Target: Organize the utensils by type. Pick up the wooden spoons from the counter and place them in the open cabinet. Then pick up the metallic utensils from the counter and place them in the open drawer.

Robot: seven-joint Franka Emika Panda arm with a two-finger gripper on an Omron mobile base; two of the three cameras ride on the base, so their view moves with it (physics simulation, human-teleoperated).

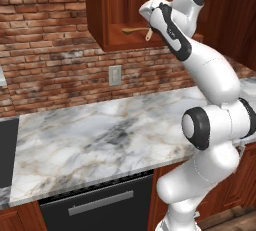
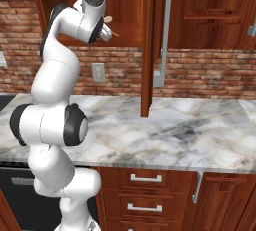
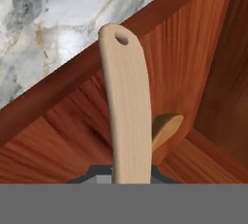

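Inside the open cabinet (image 1: pixel 107 30), jaws clamp the tan spoon (image 3: pixel 127 111) above another spoon (image 1: pixel 134 30).

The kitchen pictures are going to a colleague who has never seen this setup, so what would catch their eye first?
First, the white arm reaching up into the open cabinet, its gripper shut on the pale tan wooden spoon, held above the shelf. A second wooden spoon already lies on that shelf. Below stretches the marble counter in front of a red brick wall.
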